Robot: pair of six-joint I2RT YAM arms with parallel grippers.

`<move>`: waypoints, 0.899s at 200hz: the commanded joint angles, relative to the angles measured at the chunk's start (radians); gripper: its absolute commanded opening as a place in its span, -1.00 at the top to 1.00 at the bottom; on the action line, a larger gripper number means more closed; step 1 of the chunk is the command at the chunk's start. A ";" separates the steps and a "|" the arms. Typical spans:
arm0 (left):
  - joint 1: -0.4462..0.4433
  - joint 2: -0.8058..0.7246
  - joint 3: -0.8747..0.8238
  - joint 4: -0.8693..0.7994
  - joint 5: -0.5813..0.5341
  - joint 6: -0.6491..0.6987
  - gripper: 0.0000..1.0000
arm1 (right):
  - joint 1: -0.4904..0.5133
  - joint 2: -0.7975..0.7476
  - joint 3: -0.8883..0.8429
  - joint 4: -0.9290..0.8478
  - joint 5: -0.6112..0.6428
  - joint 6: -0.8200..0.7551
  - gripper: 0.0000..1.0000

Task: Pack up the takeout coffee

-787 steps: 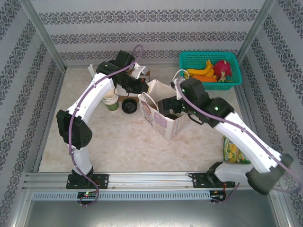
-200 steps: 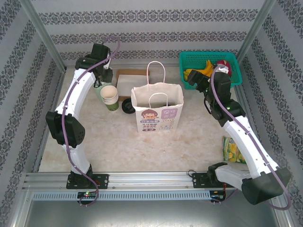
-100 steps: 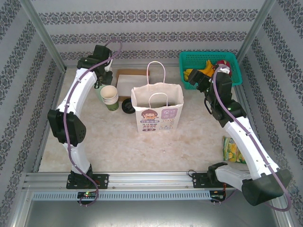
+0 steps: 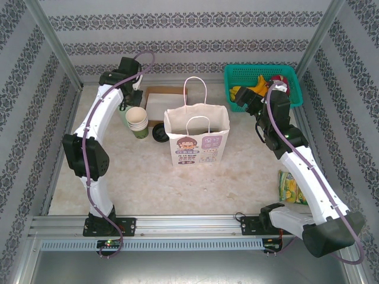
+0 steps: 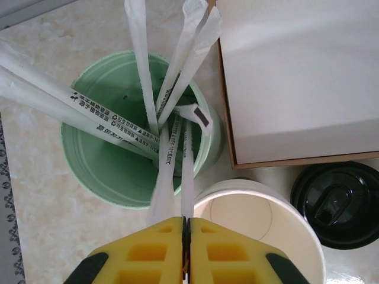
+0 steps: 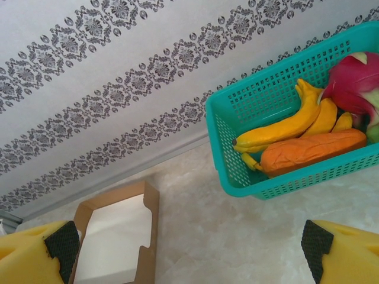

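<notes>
Your left gripper [image 5: 185, 228] is clenched on a wrapped stick [image 5: 187, 177] in the mint-green mug [image 5: 100, 171] (fetching a straw, I judge). A loose black lid lies between the cup stack [image 4: 138, 121] and the paper bag [image 4: 197, 139]. Next, lift the stick straight up. Your right gripper [image 6: 188, 245] gapes empty.

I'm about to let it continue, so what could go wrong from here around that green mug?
The left gripper is shut on a wrapped stick in the mug; crossing sticks could drag out with it, or the mug could tip. The cup stack and the loose black lid are close by and might get knocked.
</notes>
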 commanded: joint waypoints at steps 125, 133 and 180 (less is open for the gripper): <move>-0.009 -0.473 0.002 -0.174 0.209 -0.207 1.00 | -0.014 0.113 0.125 -0.084 -0.234 -0.114 -0.96; -0.008 -0.522 -0.011 -0.168 0.243 -0.220 1.00 | -0.014 0.120 0.133 -0.096 -0.240 -0.118 -0.96; -0.009 -0.783 -0.073 -0.137 0.426 -0.237 1.00 | -0.014 0.145 0.153 -0.106 -0.251 -0.115 -0.96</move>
